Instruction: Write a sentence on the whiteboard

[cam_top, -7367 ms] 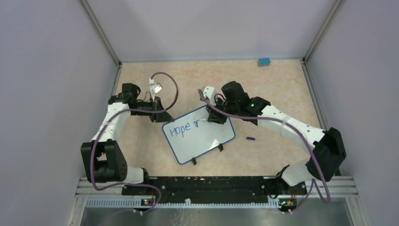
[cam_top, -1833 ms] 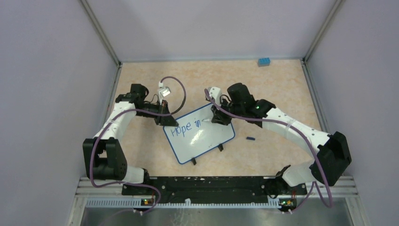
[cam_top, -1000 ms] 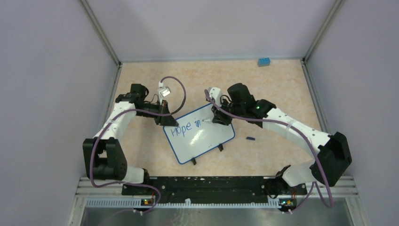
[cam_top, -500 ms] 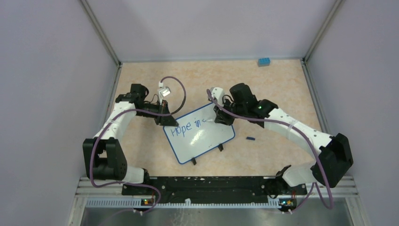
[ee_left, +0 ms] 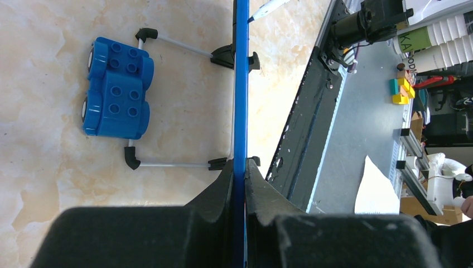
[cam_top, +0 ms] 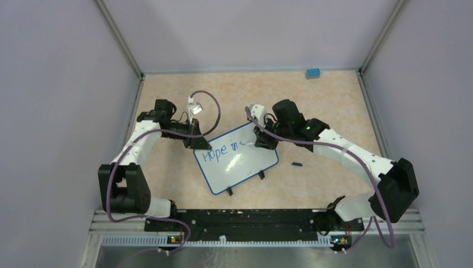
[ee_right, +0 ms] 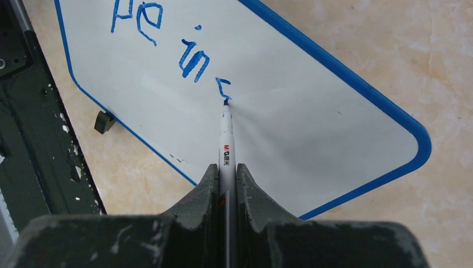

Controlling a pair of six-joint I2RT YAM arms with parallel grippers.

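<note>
Right wrist view: the right gripper (ee_right: 226, 170) is clenched on a thin white marker pen (ee_right: 225, 139). Its blue tip touches the small glossy white whiteboard with blue rim (ee_right: 312, 128), at a short stroke just after the blue handwritten words (ee_right: 187, 58) "pe in". The left gripper (ee_left: 239, 170) grasps the board's edge. The board stands on the beige marbled table (cam_top: 334, 100), between both arms.

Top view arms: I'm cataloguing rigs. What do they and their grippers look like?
The left arm and right arm have white links, black joints and looping purple cables. A green light shows on the right. The left gripper and right gripper are black, wedge-fingered.
</note>
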